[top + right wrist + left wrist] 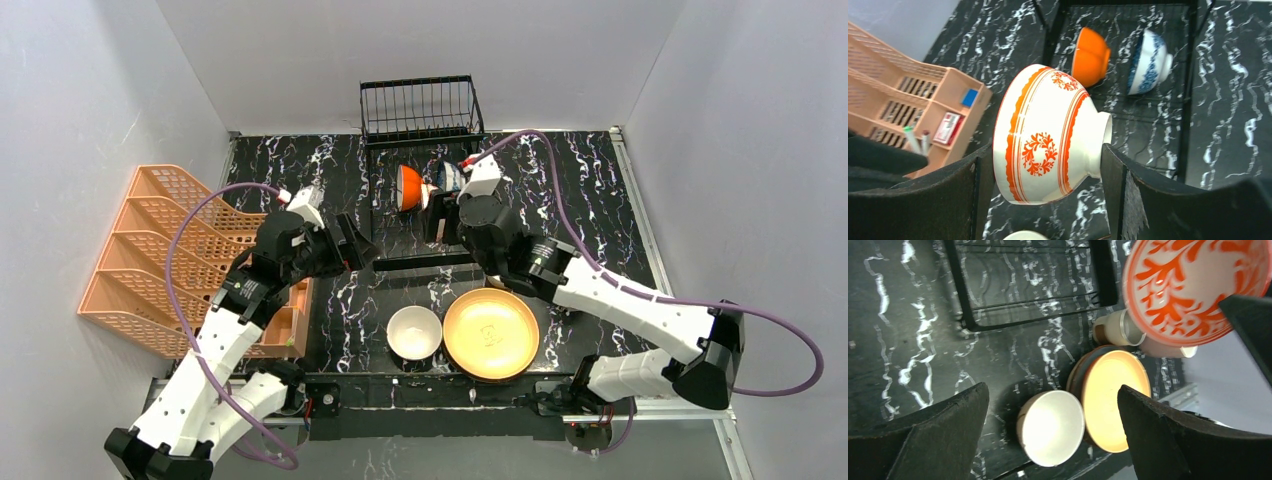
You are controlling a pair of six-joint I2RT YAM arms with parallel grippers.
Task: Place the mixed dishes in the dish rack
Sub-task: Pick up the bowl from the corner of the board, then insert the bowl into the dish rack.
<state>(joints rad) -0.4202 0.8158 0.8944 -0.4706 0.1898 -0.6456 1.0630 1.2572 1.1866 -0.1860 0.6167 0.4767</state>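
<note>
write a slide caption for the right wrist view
Right gripper holds a red floral bowl, dish rack beyond.

Black wire rack (418, 110) at the back. In its tray, on edge: orange bowl (1090, 56), blue-patterned bowl (1150, 61). Held sideways just before it: floral bowl (1048, 135). Near front: white bowl (414, 331), upright, beside yellow plate (491, 333).

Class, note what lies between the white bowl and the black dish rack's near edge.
Nothing but bare marbled table separates the white bowl from the dish rack; the left wrist and top views both show it.
</note>
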